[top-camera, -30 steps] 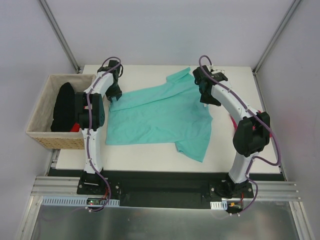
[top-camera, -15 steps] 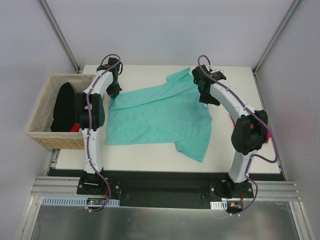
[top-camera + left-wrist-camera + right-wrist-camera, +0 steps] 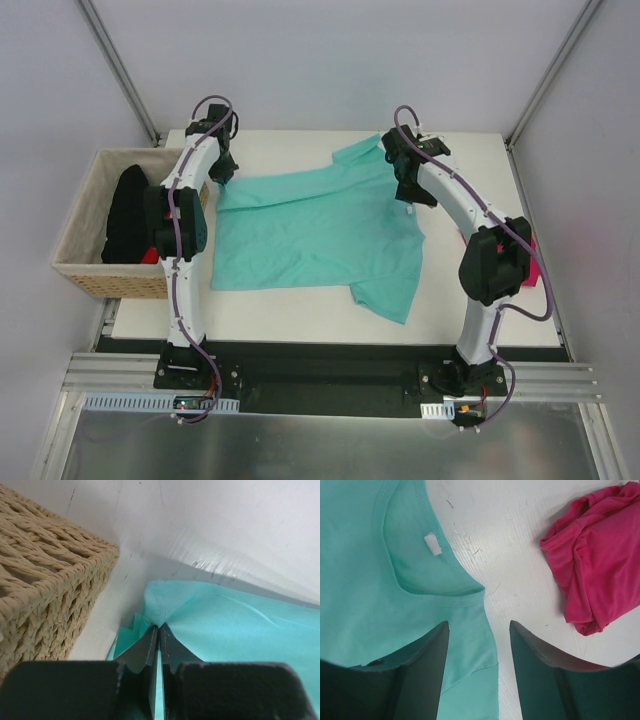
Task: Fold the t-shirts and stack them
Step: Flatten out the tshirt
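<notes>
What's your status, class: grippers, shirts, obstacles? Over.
Left gripper shut on teal t-shirt corner. Right gripper open over its collar. Pink t-shirt crumpled at right. Wicker basket beside left gripper, not blocking.

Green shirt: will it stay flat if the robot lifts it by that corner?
Probably not. The shirt puckers where the left pincer pinches it, so it looks floppy and would likely droop. It lies thin and flat, so probably light.
</notes>
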Action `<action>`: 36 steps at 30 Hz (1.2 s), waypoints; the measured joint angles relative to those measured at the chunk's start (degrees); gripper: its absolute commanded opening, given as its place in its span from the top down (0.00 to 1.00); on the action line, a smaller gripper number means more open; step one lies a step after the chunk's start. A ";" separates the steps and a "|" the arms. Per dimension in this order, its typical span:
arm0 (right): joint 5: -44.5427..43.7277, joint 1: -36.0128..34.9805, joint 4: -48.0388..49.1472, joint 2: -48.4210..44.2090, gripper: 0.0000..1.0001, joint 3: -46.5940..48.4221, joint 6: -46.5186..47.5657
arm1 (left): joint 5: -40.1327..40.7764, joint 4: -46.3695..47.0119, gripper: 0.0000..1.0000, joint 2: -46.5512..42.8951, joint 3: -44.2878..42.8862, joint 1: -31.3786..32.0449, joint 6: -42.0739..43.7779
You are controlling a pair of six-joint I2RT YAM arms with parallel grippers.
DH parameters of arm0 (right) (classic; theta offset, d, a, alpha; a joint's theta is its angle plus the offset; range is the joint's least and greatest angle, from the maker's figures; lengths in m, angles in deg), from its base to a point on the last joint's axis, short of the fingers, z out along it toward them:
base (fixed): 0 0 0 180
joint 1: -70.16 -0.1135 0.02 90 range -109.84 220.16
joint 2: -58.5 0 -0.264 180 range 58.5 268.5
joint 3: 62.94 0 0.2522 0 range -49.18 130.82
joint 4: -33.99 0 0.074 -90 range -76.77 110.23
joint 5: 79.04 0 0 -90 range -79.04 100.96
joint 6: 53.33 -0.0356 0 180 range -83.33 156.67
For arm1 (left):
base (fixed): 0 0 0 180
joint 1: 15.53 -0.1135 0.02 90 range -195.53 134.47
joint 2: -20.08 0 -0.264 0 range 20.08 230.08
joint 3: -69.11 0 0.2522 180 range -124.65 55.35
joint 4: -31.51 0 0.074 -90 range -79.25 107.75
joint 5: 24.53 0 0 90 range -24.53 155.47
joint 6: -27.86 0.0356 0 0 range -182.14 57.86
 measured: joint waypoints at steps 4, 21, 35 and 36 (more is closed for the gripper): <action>0.07 0.00 -0.24 0.63 0.45 0.96 0.02 | -0.04 -0.04 1.00 0.07 -1.40 0.00 -0.09; 0.04 0.02 -1.57 1.99 0.45 2.01 -0.02 | 0.20 0.00 1.00 4.31 -7.19 -0.85 -0.76; -0.24 0.24 -3.23 2.01 0.45 2.56 0.04 | 0.79 1.64 0.37 5.27 -7.93 -2.40 -3.52; -0.28 0.28 -3.43 2.01 0.45 2.56 0.04 | 0.59 2.10 0.37 5.49 -8.11 -2.23 -3.69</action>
